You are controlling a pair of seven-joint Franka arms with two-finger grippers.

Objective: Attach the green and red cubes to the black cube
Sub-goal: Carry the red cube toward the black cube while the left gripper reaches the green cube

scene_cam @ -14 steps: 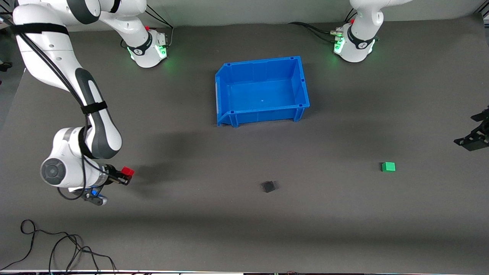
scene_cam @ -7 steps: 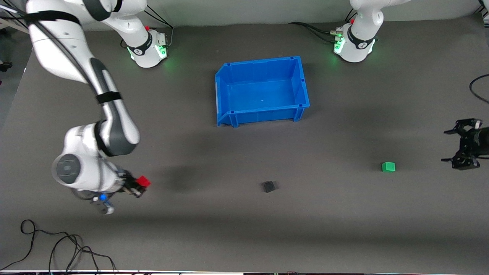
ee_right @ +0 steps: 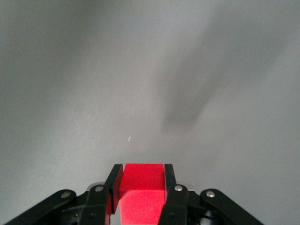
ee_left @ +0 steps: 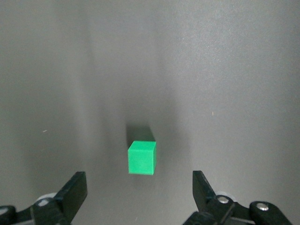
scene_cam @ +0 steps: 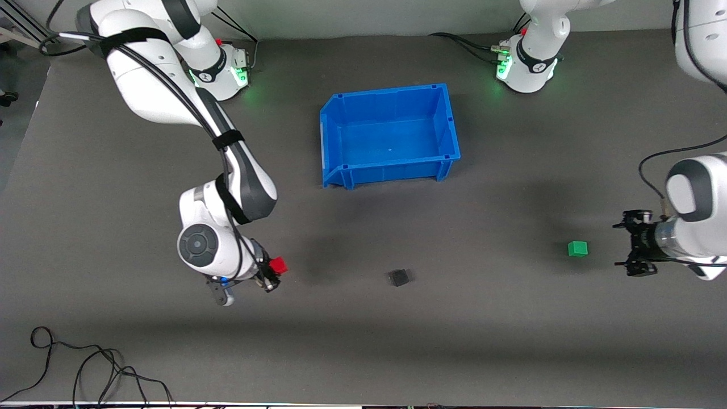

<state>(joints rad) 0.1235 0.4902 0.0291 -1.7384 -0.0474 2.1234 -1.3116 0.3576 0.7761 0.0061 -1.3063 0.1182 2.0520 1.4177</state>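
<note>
Right gripper point(scene_cam: 274, 271) pinching the red cube point(scene_cam: 278, 264) between both fingers, up over bare mat toward the right arm's end of the table; carried well along toward the black cube point(scene_cam: 399, 277) since 0.5 s ago, though not there yet. Seen from the right wrist, red cube point(ee_right: 140, 190) clamped flat between the 2 pads. Left gripper point(scene_cam: 635, 250) spread wide, low over the mat just beside the green cube point(scene_cam: 577, 248), at the left arm's end; brought in closer than 0.5 s ago. From the left wrist, green cube point(ee_left: 141, 157) ahead of the parted fingers point(ee_left: 75, 190), touching neither. Black and green cubes lying where they lay before. Counted: 3 cubes, 1 red, 1 green, 1 black; 1 blue bin point(scene_cam: 330, 139), farther from the front camera than all 3; 2 arms.
</note>
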